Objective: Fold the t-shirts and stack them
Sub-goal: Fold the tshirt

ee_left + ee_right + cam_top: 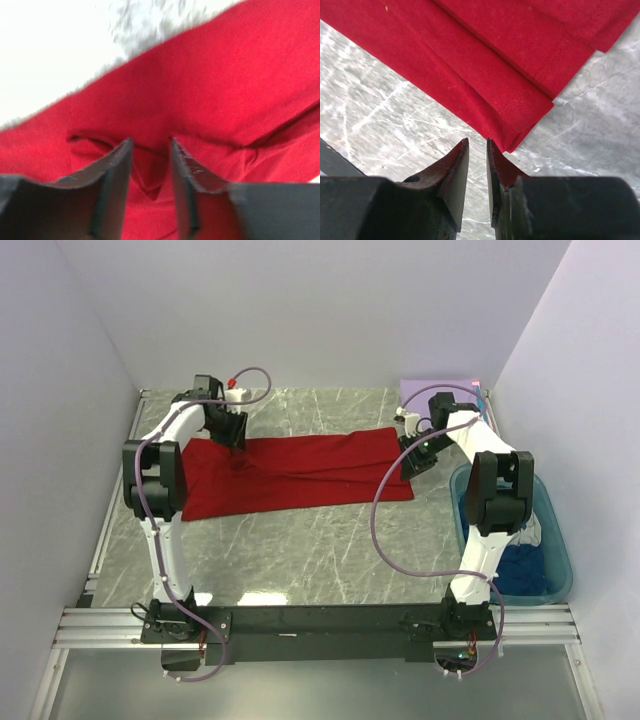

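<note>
A bright red t-shirt [300,472] lies folded into a long band across the middle of the table. My left gripper [237,447] hangs over its left part. In the left wrist view its jaws [151,142] stand apart just above the red cloth [225,75], with a small raised pucker between them. My right gripper [410,462] sits at the shirt's right end. In the right wrist view it [477,141] shows a narrow gap with bare table inside, just short of the folded corner [520,135]. A lavender t-shirt [440,392] lies at the back right. A dark blue one [525,570] sits in the tub.
The translucent teal tub [560,540] stands at the right edge beside the right arm. White walls close in the marble table [300,550] on the left, back and right. The arms' bases sit on the rail at the near edge.
</note>
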Motion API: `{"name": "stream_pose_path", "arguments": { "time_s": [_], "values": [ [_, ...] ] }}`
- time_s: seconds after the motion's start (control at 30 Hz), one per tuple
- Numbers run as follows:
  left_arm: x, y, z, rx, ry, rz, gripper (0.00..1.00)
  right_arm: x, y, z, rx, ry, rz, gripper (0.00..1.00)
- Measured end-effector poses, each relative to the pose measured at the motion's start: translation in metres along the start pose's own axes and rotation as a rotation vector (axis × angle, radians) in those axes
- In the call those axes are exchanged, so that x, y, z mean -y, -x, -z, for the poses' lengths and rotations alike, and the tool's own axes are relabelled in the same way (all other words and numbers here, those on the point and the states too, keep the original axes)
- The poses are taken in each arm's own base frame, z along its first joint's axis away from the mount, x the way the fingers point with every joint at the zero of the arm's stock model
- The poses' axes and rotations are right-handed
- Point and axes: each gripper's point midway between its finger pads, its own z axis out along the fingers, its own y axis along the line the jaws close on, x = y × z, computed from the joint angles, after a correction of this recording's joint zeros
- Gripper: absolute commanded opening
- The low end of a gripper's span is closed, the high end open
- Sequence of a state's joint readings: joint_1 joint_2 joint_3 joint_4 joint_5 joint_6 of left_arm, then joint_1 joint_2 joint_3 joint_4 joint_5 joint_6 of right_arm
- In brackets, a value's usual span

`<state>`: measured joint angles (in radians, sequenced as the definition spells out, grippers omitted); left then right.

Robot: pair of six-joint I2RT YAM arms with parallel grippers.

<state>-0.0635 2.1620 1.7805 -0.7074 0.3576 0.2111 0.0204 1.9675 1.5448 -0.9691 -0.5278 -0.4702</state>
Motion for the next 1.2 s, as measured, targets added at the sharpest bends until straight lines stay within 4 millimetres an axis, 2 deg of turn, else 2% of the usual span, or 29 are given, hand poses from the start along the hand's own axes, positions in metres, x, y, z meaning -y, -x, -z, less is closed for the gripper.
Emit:
{"name": "stream_pose_path", "arguments": {
  "time_s": [0.1,0.2,0.3,0.4,0.6,0.73,0.93,1.07,1.2],
  "values": [
    [0.002,-0.011,0.007,-0.011,-0.019,0.015,0.54,-0.002,0.000,-0.003,-0.012,-0.009,0.030,0.29],
    [0.017,-0.008,0.020,0.008,-0.075,0.003,0.54,-0.006,0.002,-0.007,-0.024,-0.023,0.057,0.32],
    [0.048,0.003,0.029,0.037,-0.154,-0.053,0.53,-0.008,0.001,-0.013,-0.046,-0.030,0.075,0.34],
    [0.093,0.005,0.026,0.039,-0.264,-0.117,0.50,-0.005,-0.003,-0.019,-0.073,-0.042,0.082,0.32],
    [0.171,-0.025,0.006,-0.057,-0.416,-0.196,0.47,-0.001,-0.009,-0.025,-0.116,-0.085,0.106,0.29],
    [0.203,-0.038,-0.008,-0.103,-0.470,-0.220,0.45,0.001,-0.012,-0.029,-0.139,-0.110,0.112,0.28],
    [0.223,-0.053,-0.032,-0.149,-0.488,-0.224,0.44,0.002,-0.020,-0.035,-0.150,-0.111,0.092,0.22],
    [0.227,-0.056,-0.047,-0.156,-0.477,-0.199,0.44,0.000,-0.031,-0.038,-0.175,-0.107,0.065,0.11],
    [0.230,-0.057,-0.057,-0.165,-0.474,-0.154,0.44,0.007,-0.037,-0.040,-0.189,-0.141,0.053,0.06]
  ]
}}
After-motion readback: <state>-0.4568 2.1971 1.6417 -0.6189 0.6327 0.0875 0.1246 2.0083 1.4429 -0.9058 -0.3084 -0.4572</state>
